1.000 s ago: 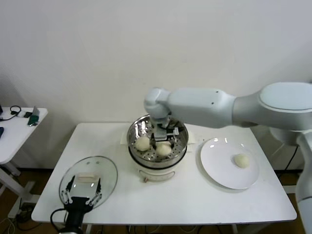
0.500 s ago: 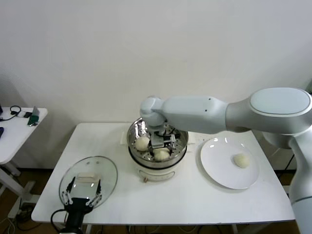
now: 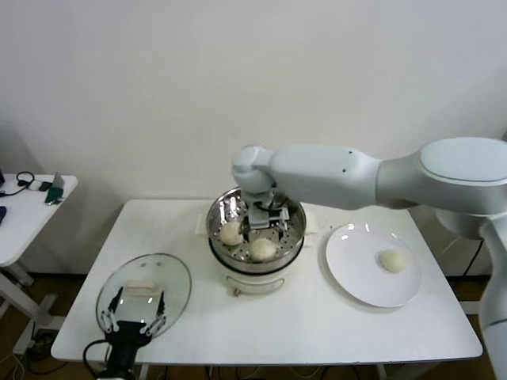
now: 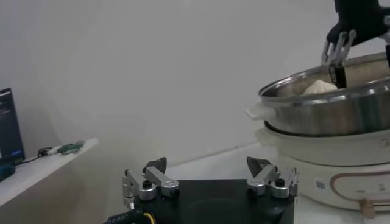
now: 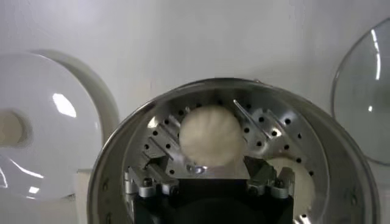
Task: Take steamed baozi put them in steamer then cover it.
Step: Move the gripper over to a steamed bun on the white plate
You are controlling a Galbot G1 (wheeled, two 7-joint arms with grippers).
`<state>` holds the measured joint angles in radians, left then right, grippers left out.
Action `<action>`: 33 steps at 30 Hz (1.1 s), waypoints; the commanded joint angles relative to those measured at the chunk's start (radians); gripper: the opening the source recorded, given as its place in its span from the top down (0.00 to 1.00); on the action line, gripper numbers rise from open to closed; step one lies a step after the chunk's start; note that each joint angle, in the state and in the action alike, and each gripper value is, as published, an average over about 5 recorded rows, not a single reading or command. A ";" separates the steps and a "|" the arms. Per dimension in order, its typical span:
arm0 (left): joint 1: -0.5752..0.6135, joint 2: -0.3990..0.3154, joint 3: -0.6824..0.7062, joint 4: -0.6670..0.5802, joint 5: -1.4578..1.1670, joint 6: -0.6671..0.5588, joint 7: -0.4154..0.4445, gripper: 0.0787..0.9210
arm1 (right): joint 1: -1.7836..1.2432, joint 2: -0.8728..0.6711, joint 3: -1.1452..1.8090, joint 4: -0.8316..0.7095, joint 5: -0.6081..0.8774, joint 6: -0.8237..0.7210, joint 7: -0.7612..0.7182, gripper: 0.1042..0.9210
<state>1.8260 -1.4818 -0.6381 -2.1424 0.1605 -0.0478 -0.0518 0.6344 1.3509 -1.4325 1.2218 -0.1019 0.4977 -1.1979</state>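
The right gripper hangs over the steamer with its jaws spread apart and nothing held between them. In the right wrist view a baozi lies on the perforated floor directly below the spread fingers, clear of both. A second baozi sits just beside the gripper toward the robot's left, also inside the basket. A third bun rests on the white plate, well apart from the gripper on its right. The left gripper idles at the table's near left edge, fingers apart, well above the glass cover.
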 commanded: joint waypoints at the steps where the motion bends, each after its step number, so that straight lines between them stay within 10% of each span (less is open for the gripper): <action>1: 0.001 0.004 0.003 -0.004 0.003 -0.001 0.000 0.12 | 0.063 -0.198 0.041 -0.024 0.092 -0.150 0.025 0.12; 15: -0.008 0.012 0.008 -0.007 0.005 -0.002 0.000 0.12 | 0.081 -0.583 -0.137 -0.019 0.473 -0.654 0.162 0.12; 33: 0.005 0.001 0.004 -0.009 0.019 0.004 -0.001 0.12 | -0.403 -0.719 0.239 -0.253 0.163 -0.597 0.134 0.12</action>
<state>1.8286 -1.4767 -0.6334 -2.1542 0.1740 -0.0451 -0.0520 0.4766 0.7176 -1.3983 1.0965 0.1716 -0.0773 -1.0711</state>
